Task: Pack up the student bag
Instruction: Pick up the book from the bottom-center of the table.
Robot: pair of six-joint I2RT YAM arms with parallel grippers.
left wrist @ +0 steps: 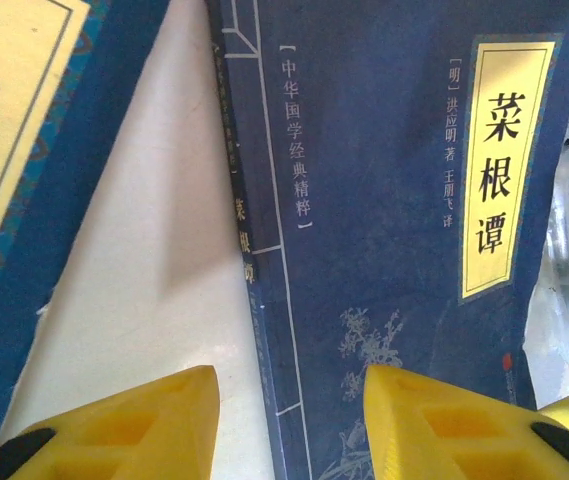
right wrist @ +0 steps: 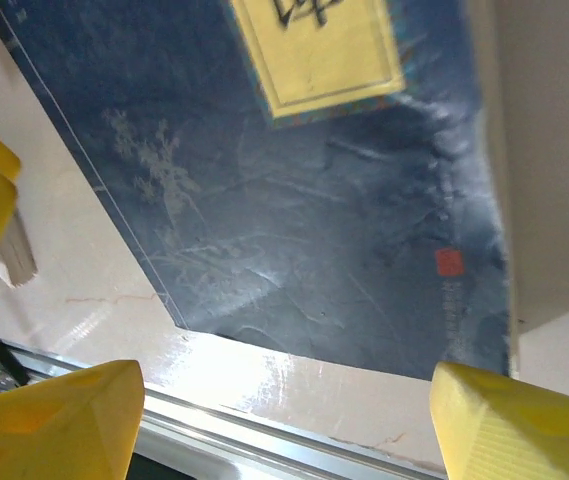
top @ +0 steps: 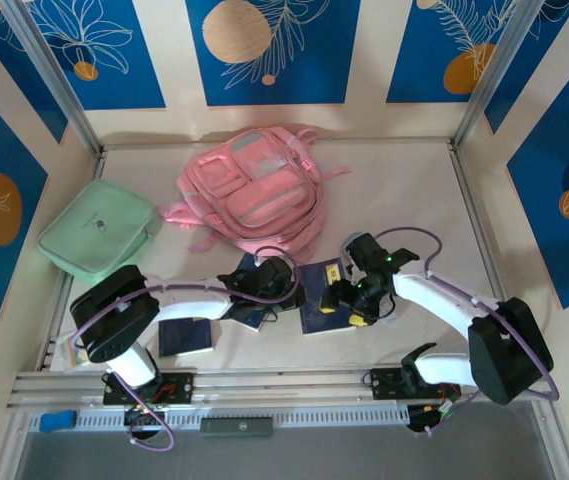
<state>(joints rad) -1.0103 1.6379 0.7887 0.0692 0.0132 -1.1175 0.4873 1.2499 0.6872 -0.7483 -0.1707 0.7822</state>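
Well off to the left of my left pincer [top: 269, 283] lies the mint-green case [top: 97, 235], out of the way. A loose book [top: 186, 337] sits behind that pincer, close to the arm's base.

From the left wrist, the pincer is released. Its yellow fingers [left wrist: 134, 425] stand apart, straddling the spine edge of a navy book [left wrist: 384, 200] with a yellow title label, and nothing is clamped between them.

The student bag [top: 254, 190] is straight ahead of this pincer and near it, front pockets up. Its long axis runs away from me and its near end almost meets the books. The left arm is the closer of the two. I can't make out an open mouth on the bag, and I judge that to be the real obstacle to packing.

My right pincer [top: 349, 300] is also released, jaws wide. It hovers over the near edge of the same navy book [right wrist: 314, 200], which lies flat on the bench [top: 404, 190]. From here the bag is ahead and to the left. The left arm lies between them, so I'd watch for the arms crossing.
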